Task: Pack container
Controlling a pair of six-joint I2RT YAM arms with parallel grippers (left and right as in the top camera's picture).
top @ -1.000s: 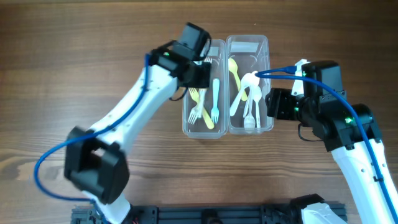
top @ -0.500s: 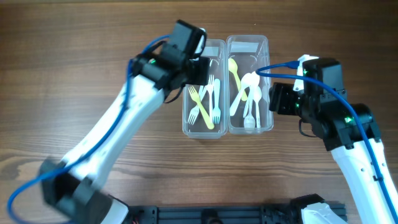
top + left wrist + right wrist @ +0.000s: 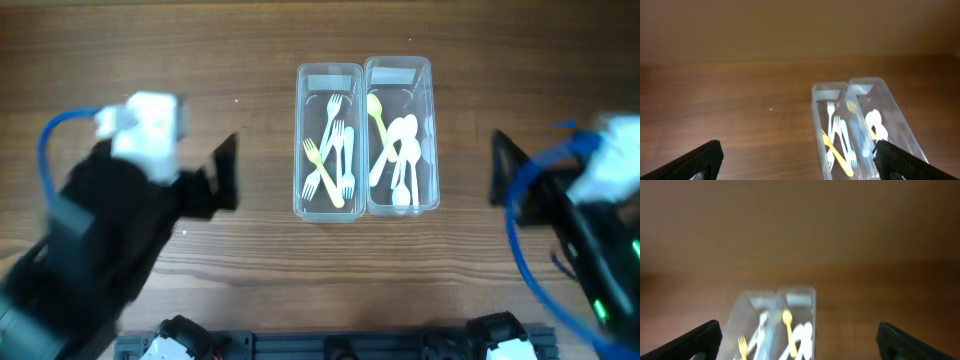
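Two clear plastic containers stand side by side mid-table. The left container [image 3: 302,120] holds several forks [image 3: 330,160], white, blue and yellow. The right container [image 3: 432,110] holds spoons [image 3: 400,150], white with one yellow. My left gripper [image 3: 228,172] is raised at the lower left, well apart from them, open and empty. My right gripper [image 3: 497,175] is raised at the lower right, also open and empty. In the left wrist view the left gripper [image 3: 797,155] frames the forks [image 3: 837,135] and spoons [image 3: 875,125]. The right wrist view is blurred; the right gripper [image 3: 799,332] spans the containers [image 3: 800,292].
Bare brown wooden table [image 3: 200,60] surrounds the containers on all sides. Both arms loom large and blurred in the overhead view, with blue cables [image 3: 50,140] trailing from them.
Both arms have pulled back from the containers, left to the lower left, right to the lower right, rising toward the camera. Both grippers have opened wide. An extra white fork lies in the left container.
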